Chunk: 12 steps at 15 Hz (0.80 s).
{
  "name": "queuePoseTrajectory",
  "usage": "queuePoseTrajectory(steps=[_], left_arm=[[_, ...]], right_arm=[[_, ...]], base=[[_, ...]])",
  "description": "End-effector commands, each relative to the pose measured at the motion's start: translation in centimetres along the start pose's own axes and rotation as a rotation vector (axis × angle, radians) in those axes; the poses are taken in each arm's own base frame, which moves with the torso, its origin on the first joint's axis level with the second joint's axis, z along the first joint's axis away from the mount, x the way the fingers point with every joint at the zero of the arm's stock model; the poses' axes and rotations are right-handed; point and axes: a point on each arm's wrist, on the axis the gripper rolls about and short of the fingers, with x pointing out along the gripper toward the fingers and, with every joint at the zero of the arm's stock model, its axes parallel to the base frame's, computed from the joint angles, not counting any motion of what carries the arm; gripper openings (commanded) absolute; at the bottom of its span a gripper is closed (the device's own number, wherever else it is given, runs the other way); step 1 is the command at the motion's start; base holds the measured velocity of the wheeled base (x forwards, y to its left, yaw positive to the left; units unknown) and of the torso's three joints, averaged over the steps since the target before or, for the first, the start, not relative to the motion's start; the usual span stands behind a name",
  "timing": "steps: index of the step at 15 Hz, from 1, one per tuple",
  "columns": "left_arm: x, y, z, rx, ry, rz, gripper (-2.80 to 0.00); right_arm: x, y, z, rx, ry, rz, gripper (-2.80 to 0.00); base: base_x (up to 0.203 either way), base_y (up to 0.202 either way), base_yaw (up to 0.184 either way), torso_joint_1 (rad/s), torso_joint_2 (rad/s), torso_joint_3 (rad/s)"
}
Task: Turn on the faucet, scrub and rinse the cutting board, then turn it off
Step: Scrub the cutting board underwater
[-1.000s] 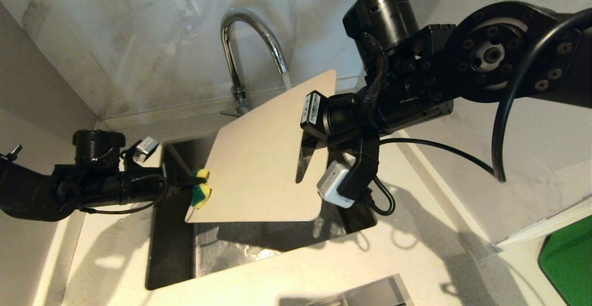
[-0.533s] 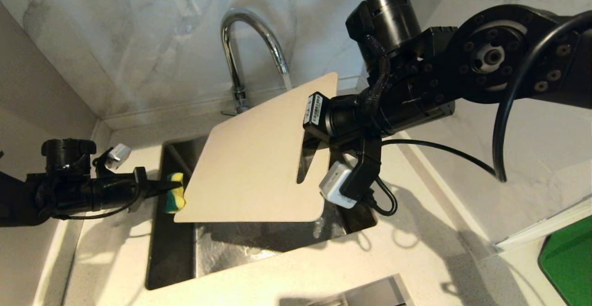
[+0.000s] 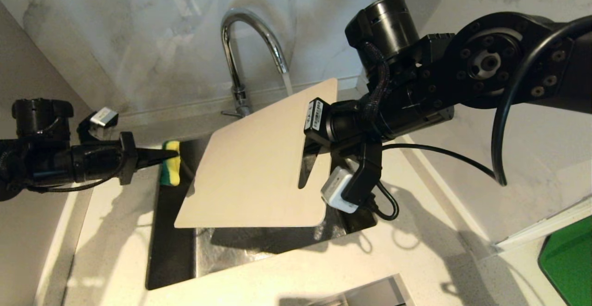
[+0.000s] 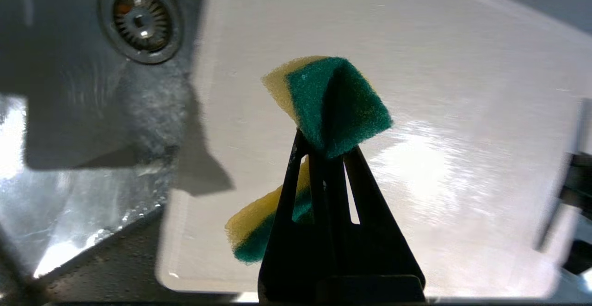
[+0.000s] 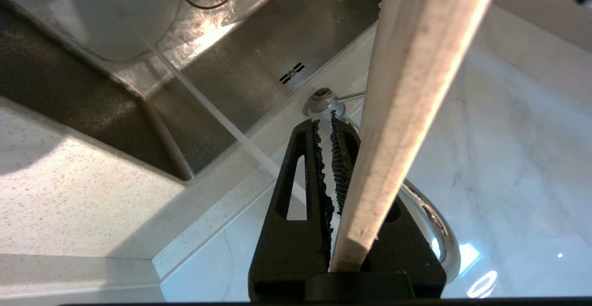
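Scrub-and-rinse step under way. Right gripper (image 3: 311, 151) pinched the cutting board (image 3: 252, 167), tilted over the sink (image 3: 171, 250), with the faucet (image 3: 245, 33) running (stream visible). Left gripper (image 3: 159, 156) clamped a sponge (image 3: 170, 169) just left of the board. Next move: probably press sponge onto board.

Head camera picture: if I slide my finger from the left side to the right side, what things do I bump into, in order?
Left gripper → yellow-green sponge it pinches → cutting board → right gripper holding the board → green flat item at the far right edge.
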Motion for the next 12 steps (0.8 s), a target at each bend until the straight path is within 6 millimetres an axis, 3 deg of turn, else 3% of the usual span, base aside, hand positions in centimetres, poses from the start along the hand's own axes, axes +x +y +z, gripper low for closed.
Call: queuePoseTrajectory(steps=[1,5,7,9,12], left_arm=[[-1.6,-4.1,-0.1,0.053,-0.005,-0.063,-2.8],[-1.0,-10.5,-3.7,0.034,0.145,-0.201,-2.8],[0.0,-12.7,-5.4,0.021,0.206,-0.246,-2.8],[1.3,-13.7,-7.2,0.021,0.235,-0.221,-2.8],[2.6,-12.4,-8.5,0.004,0.256,-0.173,-2.8]], right_arm=[[0.0,0.0,0.0,-0.014,-0.004,0.001,-2.8],[-0.1,-0.1,0.0,-0.013,0.0,-0.004,-2.8],[-0.2,-0.1,-0.1,-0.014,0.003,-0.006,-2.8],[-0.5,-0.1,-0.2,-0.013,0.012,-0.009,-2.8],[-0.9,-0.2,-0.2,-0.013,0.019,-0.012,-2.8]], base=[[0.0,0.0,0.0,0.0,0.0,0.0],[0.0,0.0,0.0,0.0,0.0,0.0],[0.0,0.0,0.0,0.0,0.0,0.0],[0.0,0.0,0.0,0.0,0.0,0.0],[0.0,0.0,0.0,0.0,0.0,0.0]])
